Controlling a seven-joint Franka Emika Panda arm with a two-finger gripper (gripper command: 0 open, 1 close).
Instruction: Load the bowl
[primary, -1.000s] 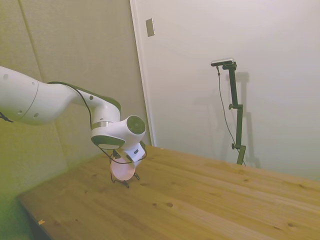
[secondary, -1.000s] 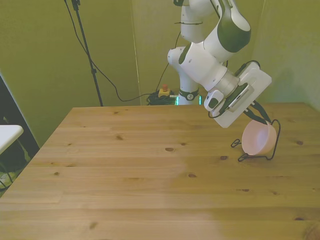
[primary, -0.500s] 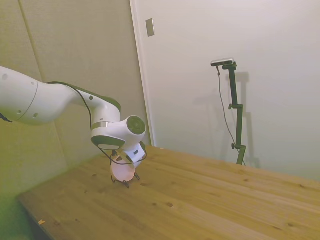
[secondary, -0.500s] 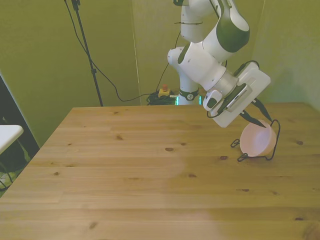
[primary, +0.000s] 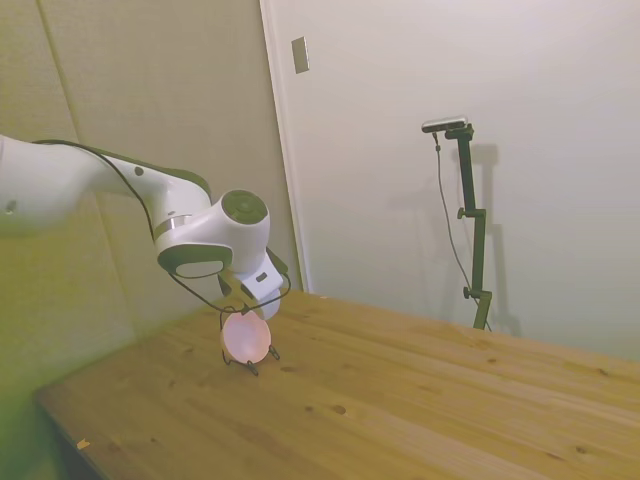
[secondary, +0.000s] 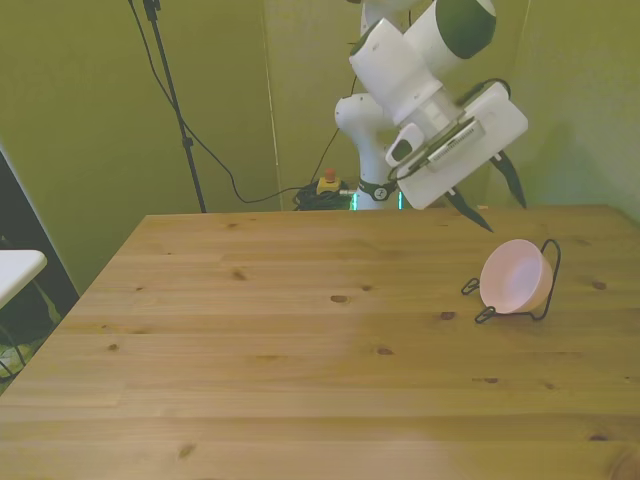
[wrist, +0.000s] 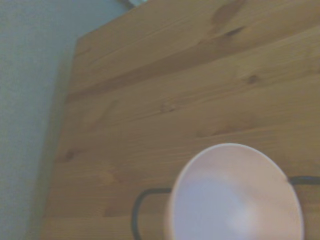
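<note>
A: What fills most of the scene?

B: A wooden table of pale pine planks with dark knots, set against plain walls. The white arm is next largest; in the side view it reaches in from the left, bends at a rounded joint and turns its wrist down toward the table.

A: How is the arm posed?

B: It is raised off the table. In the front view the flat white hand block tilts, and the gripper hangs in the air above the table toward the front view's right. Its two dark fingers are spread well apart and hold nothing.

A: Where is the bowl?

B: The pale pink bowl stands on edge in a thin black wire rack, on the table at the front view's right, below the gripper and clear of it. Its hollow faces the front view's left. In the side view the bowl sits just under the wrist (the rack shows there only as small dark feet). The wrist view looks into the bowl, blurred, with rack wire beside it.

A: Any writing or labels?

B: No lettering is legible; a small pale plate on the wall is too far off to tell
</note>
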